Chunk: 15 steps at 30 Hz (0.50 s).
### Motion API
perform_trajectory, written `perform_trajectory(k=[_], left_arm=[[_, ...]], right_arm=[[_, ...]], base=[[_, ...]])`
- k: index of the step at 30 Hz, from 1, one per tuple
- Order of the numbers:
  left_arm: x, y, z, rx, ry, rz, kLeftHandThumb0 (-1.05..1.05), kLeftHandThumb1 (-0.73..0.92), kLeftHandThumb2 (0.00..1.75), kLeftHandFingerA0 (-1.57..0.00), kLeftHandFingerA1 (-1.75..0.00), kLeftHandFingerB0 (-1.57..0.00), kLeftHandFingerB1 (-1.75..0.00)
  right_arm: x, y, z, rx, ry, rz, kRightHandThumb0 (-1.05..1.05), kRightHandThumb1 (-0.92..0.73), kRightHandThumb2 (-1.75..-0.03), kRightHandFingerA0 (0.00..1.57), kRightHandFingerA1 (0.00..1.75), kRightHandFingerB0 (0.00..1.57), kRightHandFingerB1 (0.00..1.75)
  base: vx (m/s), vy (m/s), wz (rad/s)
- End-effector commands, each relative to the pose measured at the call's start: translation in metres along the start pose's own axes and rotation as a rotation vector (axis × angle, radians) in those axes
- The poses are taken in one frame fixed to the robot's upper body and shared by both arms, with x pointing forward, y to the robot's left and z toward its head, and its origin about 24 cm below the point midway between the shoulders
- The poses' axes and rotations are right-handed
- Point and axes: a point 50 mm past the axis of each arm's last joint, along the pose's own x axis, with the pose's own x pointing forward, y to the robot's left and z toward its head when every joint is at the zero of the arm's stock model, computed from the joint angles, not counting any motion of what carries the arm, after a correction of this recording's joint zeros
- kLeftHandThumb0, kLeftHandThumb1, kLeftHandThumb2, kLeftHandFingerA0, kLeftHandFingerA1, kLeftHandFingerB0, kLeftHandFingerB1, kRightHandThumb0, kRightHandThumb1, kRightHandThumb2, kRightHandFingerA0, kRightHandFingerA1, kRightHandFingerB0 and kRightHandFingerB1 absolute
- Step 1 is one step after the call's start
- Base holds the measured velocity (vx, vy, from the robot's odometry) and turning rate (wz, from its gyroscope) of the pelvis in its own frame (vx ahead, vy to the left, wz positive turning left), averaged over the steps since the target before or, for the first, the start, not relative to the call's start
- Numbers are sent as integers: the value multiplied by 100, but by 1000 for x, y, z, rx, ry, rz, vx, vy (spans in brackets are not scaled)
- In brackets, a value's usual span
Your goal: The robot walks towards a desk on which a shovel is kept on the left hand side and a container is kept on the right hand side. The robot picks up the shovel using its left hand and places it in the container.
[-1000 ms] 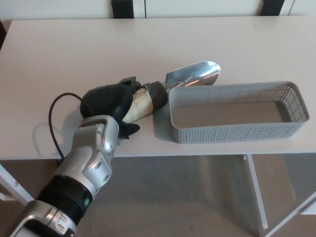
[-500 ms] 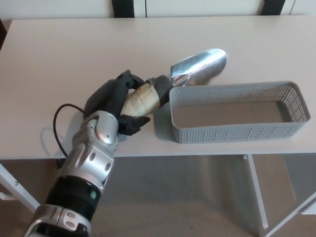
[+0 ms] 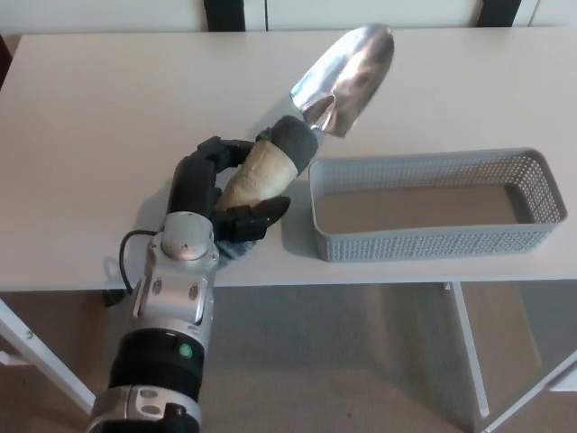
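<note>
Head view from up top: my left hand (image 3: 221, 194) is wrapped around the pale handle of the shovel (image 3: 311, 126), fingers (image 3: 254, 215) clenched on it from below and the thumb side curling over the top, so it's a proper grip. The handle runs up and to the right out of my fist, past a dark collar, and the shiny metal blade sticks out well beyond my fingers, tilted up and off the table (image 3: 90, 117). The blade sits above the far left corner of the container (image 3: 433, 203), not inside it. The grey perforated container is on the table just to the right of my hand, and nothing's in it. Count-wise: one shovel, one container, one hand showing. My right hand isn't anywhere in the shot.
</note>
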Motion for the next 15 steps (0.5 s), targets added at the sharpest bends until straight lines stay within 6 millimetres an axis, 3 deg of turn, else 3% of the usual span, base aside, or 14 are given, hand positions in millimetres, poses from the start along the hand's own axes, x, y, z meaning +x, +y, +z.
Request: perform_trajectory(k=[1,2,3,4,6,7,13,14,15], left_arm=[[-3,12,8,-453,-26,65,-18,79,64,-77,-164,-67,-86],[-5,13,13,-420,-64,58,-17,80,63,-76,-165,-65,-82],[-7,14,18,-379,-93,47,-18,82,63,-75,-167,-63,-91],[-9,16,28,-215,-167,43,-19,83,65,-73,-164,-66,-105],[-10,18,35,-76,-228,49,-16,83,64,-73,-163,-72,-99],[-12,19,41,29,-291,42,-15,83,65,-77,-165,-74,-111],[-14,19,55,446,-477,46,-15,87,64,-69,-163,-70,-108],[-15,19,58,555,-493,45,-20,76,65,-72,-156,-73,-93],[-16,17,59,638,-523,48,-31,60,85,-96,-134,-76,-91]], right_arm=[[-4,-5,-3,24,9,4,-40,-60,-58,55,47,30,35],[-3,-5,-3,27,12,3,-41,-60,-58,55,46,30,35],[-3,-5,-2,27,12,3,-40,-59,-58,55,46,30,35],[-3,-5,-2,29,14,6,-39,-60,-58,55,47,30,35],[-3,-5,-1,34,15,5,-38,-60,-59,56,47,30,36],[-3,-5,-1,28,11,6,-38,-60,-59,55,47,30,36],[-2,-5,-3,5,19,12,-41,-60,-58,55,46,30,35],[-3,-5,-2,4,20,14,-40,-61,-59,55,47,29,35],[-3,-4,-2,11,21,14,-39,-60,-59,55,47,29,35]], base=[[0,0,0],[0,0,0],[0,0,0],[0,0,0],[0,0,0],[0,0,0],[0,0,0],[0,0,0],[0,0,0]])
